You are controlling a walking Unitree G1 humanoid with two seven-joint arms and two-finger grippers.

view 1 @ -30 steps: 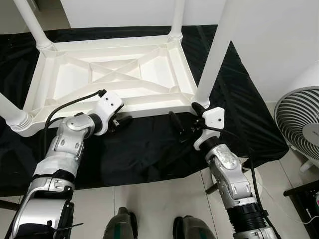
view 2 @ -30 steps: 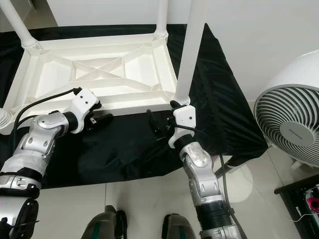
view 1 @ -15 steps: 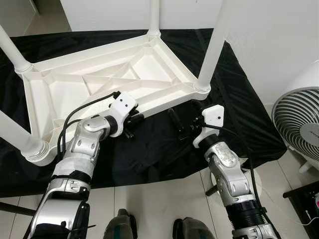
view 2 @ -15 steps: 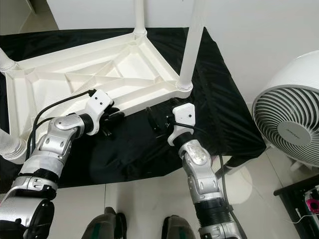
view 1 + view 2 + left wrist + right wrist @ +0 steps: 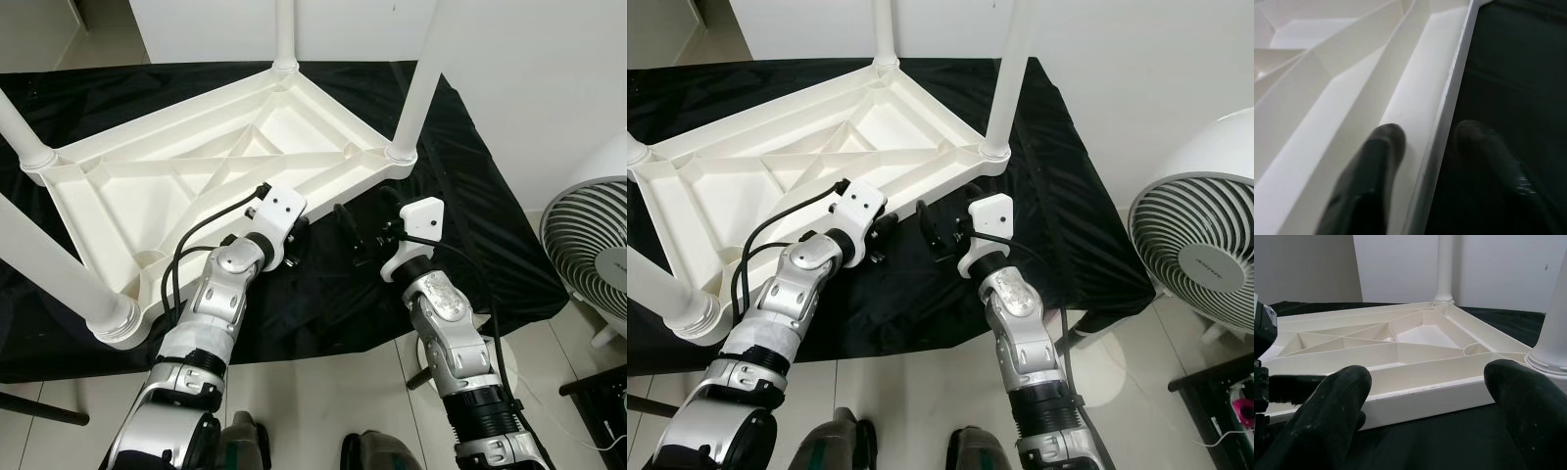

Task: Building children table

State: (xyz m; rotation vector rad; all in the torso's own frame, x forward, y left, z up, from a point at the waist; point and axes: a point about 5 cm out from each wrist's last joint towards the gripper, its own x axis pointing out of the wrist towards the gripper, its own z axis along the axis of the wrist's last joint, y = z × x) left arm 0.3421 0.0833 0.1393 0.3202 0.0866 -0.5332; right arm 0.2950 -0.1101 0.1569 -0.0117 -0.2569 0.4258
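Black cloth [image 5: 323, 294] covers a work table beneath an upturned white plastic children's table [image 5: 186, 186], ribbed underside up, four round legs [image 5: 416, 83] pointing upward. At its near rim, the left gripper [image 5: 1422, 152] straddles the edge, one finger inside, one outside; whether it clamps is unclear. Just beside, the right gripper [image 5: 355, 230] hovers with fingers spread, short of the rim. A white fan [image 5: 1200, 255] stands right.
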